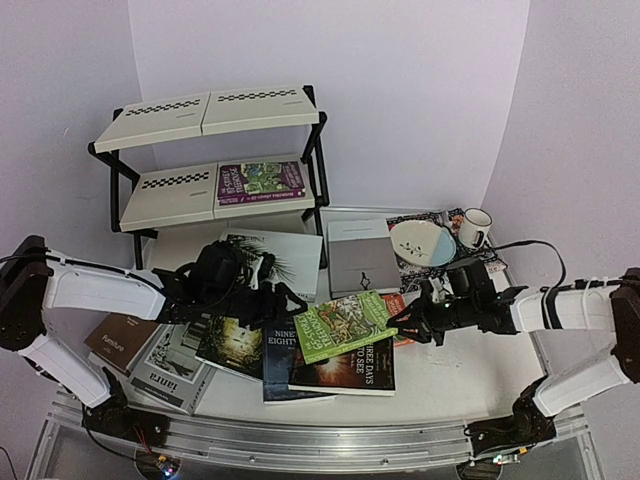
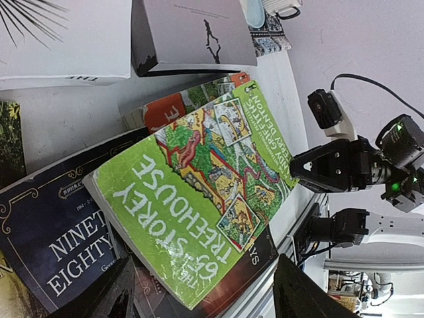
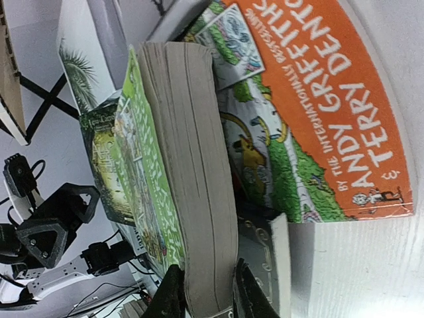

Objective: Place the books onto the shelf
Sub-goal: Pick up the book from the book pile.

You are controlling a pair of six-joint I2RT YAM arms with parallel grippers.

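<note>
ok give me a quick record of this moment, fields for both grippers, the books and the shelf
left gripper: open, holding nothing, left of the green book
right gripper: shut on the green book's page edge
green book: on top of the pile, partly over the orange book
shelf: one purple book on the lower tier
other books: on the table, not yet shelved

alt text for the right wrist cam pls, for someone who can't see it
The right pincer grips the page edge of a thick green book, one finger on each cover. The book lies partly over an orange paperback by Andy Griffiths and Terry Denton. The left arm shows in the background.
</note>
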